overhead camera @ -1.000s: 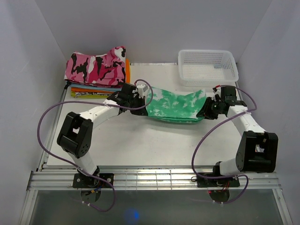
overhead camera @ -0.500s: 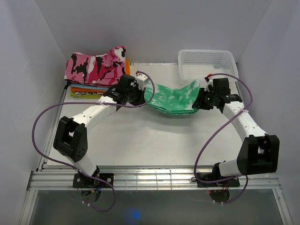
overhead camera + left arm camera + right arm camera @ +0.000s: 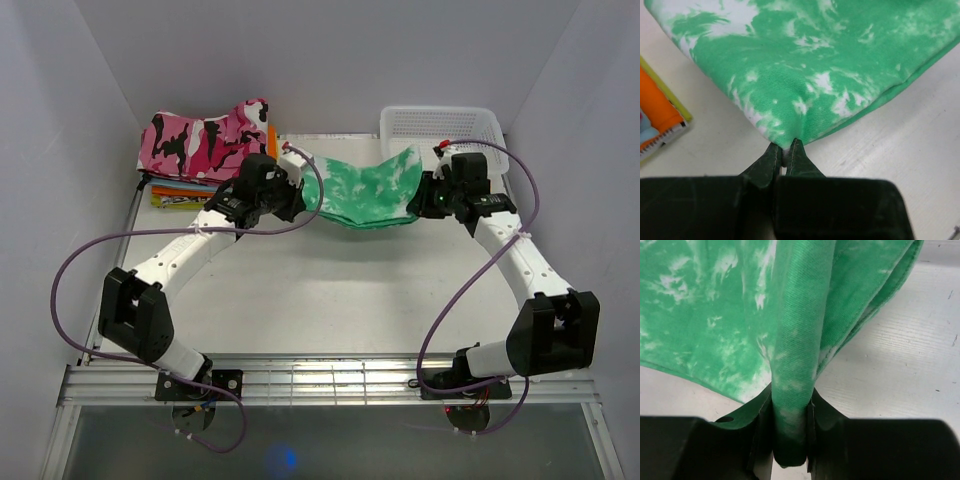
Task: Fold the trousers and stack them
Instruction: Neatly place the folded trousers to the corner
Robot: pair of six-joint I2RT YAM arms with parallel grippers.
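The mint green trousers [image 3: 365, 190] with white blotches are folded into a short bundle that hangs between my two grippers at the back of the table, sagging in the middle. My left gripper [image 3: 298, 192] is shut on the bundle's left corner; the left wrist view shows the fingertips [image 3: 785, 150] pinching the fabric [image 3: 830, 75]. My right gripper [image 3: 428, 198] is shut on the bundle's right end; the right wrist view shows a thick fold [image 3: 795, 365] clamped between the fingers [image 3: 790, 440].
A pink, black and white camouflage garment [image 3: 205, 140] lies on a stack of orange and coloured folded clothes [image 3: 185, 192] at the back left. A white mesh basket [image 3: 442, 140] stands at the back right. Purple cables loop from both arms.
Both grippers have moved away from the arm bases toward the back of the table, carrying the trousers with them. The bundle now hangs higher and closer to the basket and the clothes stack.
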